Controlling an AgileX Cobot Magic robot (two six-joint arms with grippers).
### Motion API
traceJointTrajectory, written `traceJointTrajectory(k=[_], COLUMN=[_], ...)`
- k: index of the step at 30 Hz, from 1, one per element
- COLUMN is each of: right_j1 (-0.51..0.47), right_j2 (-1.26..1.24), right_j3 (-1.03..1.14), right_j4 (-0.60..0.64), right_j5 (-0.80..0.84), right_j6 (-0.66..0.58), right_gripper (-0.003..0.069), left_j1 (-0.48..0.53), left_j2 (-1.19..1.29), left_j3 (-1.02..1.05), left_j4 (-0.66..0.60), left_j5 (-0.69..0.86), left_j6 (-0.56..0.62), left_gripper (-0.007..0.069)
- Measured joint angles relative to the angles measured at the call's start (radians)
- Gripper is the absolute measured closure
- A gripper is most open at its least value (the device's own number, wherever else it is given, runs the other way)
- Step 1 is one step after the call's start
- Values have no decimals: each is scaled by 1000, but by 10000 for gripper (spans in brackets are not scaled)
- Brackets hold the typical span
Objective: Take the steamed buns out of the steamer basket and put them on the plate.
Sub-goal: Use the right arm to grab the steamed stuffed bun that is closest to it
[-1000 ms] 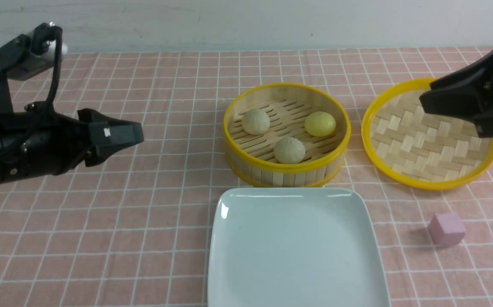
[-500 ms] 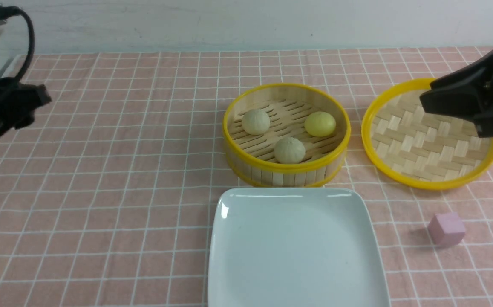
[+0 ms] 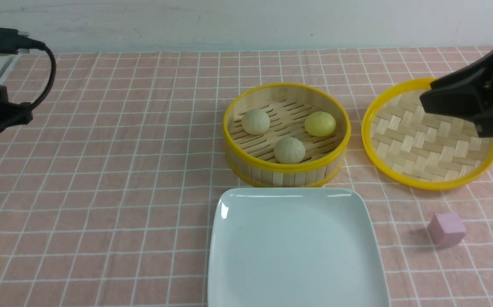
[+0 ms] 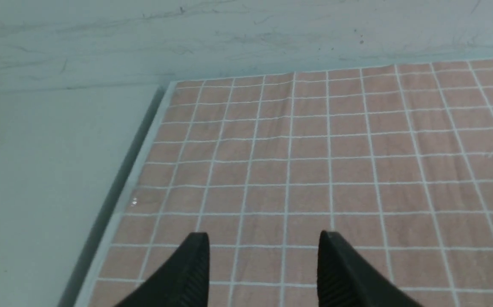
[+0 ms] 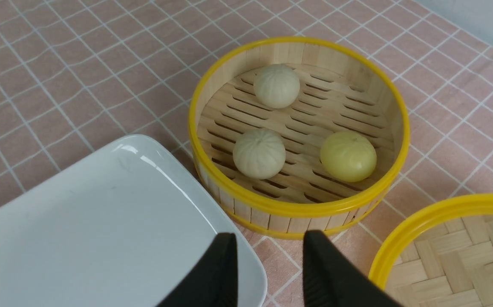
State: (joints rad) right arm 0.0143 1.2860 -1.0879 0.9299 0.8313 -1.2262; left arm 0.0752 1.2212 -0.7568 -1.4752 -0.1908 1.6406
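A pink checked cloth (image 3: 101, 192) covered the table. Near its middle stood a round bamboo basket (image 3: 286, 174) with yellow rims. All three buns lay on its slatted floor, apart from one another: a beige bun (image 3: 255, 121) at the back left, a yellow bun (image 3: 320, 124) at the back right, and a second beige bun (image 3: 289, 150) nearest the front. A white square plate (image 3: 293, 256) sat just in front of the basket. To the basket's right lay a shallow woven tray (image 3: 431, 157), with a small pink cube (image 3: 446, 229) in front of it.

The left gripper (image 4: 263, 238) hovered over the cloth's far left edge, well apart from the basket, with its fingers spread wide and holding nothing. The right gripper (image 5: 270, 236) hung above the tray, pointing toward the basket. Its fingers were parted and empty.
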Motion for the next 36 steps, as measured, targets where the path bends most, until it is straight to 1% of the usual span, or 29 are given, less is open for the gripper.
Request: traceJointTrajectory(k=[1,3,7,9,12,14,15,18,19,21,27,29,32,33,34,36], right_j1=[0,0,0,0,0,0,0,0,0,0,0,0,0,0,0,0], right_j2=[0,0,0,0,0,0,0,0,0,0,0,1,1,1,1,1], right_j3=[0,0,0,0,0,0,0,0,0,0,0,0,0,0,0,0], right_j4=[0,0,0,0,0,0,0,0,0,0,4,19,31,30,38,45], right_j5=[0,0,0,0,0,0,0,0,0,-1,-1,-1,-1,-1,-1,-1], right_j6=[0,0,0,0,0,0,0,0,0,0,0,0,0,0,0,0], right_gripper=[417,417,417,417,417,417,417,417,417,417,417,417,417,417,417,417], left_j1=[0,0,0,0,0,0,0,0,0,0,0,0,0,0,0,0], left_j2=[0,0,0,0,0,0,0,0,0,0,0,0,0,0,0,0], left_j3=[0,1,16,31,55,108,112,159,163,171,173,173,173,173,173,173], left_j4=[-37,-168,-221,-231,-233,-234,-234,-234,-234,-232,-225,-224,-217,-216,-215,-208], left_j5=[-21,-113,-189,-197,-193,-154,-154,-52,-45,48,198,251,338,346,406,500], left_j6=[63,241,372,392,393,371,371,361,361,359,359,343,256,247,175,82], left_gripper=[257,257,257,264,280,323,326,380,386,407,410,410,405,405,403,399])
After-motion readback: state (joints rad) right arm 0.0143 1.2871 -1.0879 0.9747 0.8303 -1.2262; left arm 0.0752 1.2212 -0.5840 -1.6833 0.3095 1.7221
